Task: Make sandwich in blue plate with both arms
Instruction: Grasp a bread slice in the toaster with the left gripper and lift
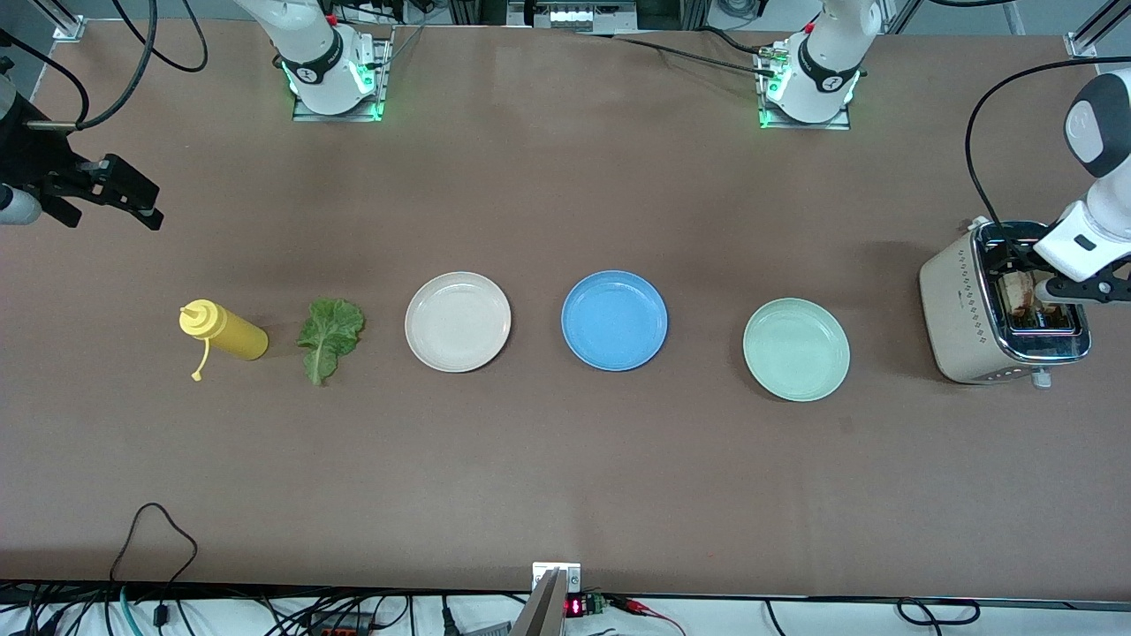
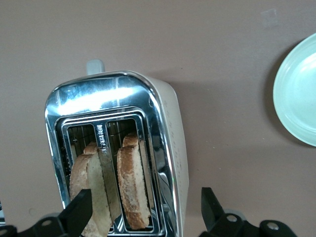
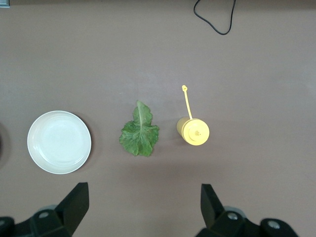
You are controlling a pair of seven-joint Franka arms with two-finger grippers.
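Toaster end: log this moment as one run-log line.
left gripper: open over toaster, straddling bread slices in slots | right gripper: open, waiting above lettuce leaf | blue plate: bare

The blue plate [image 1: 615, 320], round and glossy with a raised rim, lies flat on the tabletop between a cream-white plate [image 1: 458, 321] and a mint-green plate [image 1: 796, 349]. The crinkled green lettuce leaf [image 1: 329, 336] lies flat beside the cream-white plate, toward the right arm's end. Two light-brown bread slices [image 2: 133, 180] with darker crusts stand upright in the toaster [image 1: 959, 309] slots at the left arm's end.
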